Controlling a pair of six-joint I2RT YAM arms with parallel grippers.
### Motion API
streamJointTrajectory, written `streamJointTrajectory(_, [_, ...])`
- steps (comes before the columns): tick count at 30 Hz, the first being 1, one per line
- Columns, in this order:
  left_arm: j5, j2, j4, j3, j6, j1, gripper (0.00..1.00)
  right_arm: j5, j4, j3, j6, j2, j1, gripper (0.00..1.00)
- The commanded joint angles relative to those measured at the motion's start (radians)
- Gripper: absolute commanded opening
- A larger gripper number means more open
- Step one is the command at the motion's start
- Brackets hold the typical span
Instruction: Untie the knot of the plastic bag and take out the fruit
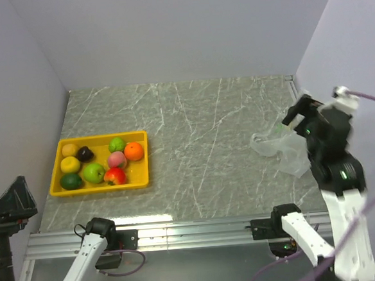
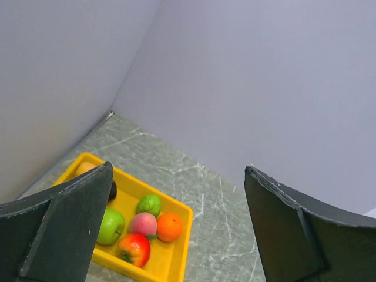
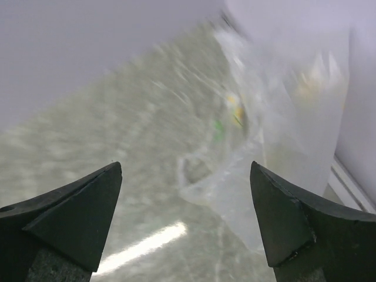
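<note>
The bag point(image 1: 286, 150) lay crumpled on the table point(image 1: 199, 120) at its right side, close to the right wall point(image 1: 355, 51). The right gripper point(image 3: 185, 169) hung over the bag's far end with its fingers spread wide and nothing clamped between them. In the blurred right wrist view, the bag showed below and beyond the gap, stretching toward the right finger. Whether it touched that finger could not be told.

The fruit point(image 1: 117, 159) sat well apart from the bag, in a yellow tray point(image 1: 100, 137) at the table's left side. There it was packed beside two yellow fruits point(image 1: 69, 165) and a dark green fruit point(image 1: 70, 181).

The left gripper point(image 2: 178, 169) was raised near the table's front left corner, its fingers wide apart and empty. The tray showed below, between the fingers.
</note>
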Motion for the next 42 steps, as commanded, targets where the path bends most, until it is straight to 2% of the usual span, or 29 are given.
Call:
streamJointTrajectory(1, [-0.02,-0.018,0.011,0.026,0.092,-0.011,0.99,-0.167,0.051,0.052,-0.073,-0.167,0.001,0.96])
streamJointTrajectory(7, [-0.018,-0.056,0.1,0.028,0.182,-0.016,0.99,-0.21,0.053,0.012,-0.13,-0.467,-0.001,0.97])
streamJointTrajectory(13, [-0.084,-0.089,0.152,-0.017,0.218,-0.016,0.99,-0.176,-0.018,-0.048,-0.15,-0.66,-0.001,0.98])
streamJointTrajectory(19, [-0.091,-0.147,0.223,-0.149,0.201,-0.016,0.99,-0.141,-0.064,-0.098,-0.123,-0.785,0.001,0.99])
streamJointTrajectory(26, [-0.051,-0.135,0.231,-0.21,0.156,-0.016,0.99,-0.136,-0.073,-0.114,-0.113,-0.793,0.001,0.99])
streamJointTrajectory(42, [-0.046,-0.129,0.244,-0.236,0.127,-0.016,0.99,-0.16,-0.012,-0.157,-0.113,-0.768,0.001,1.0])
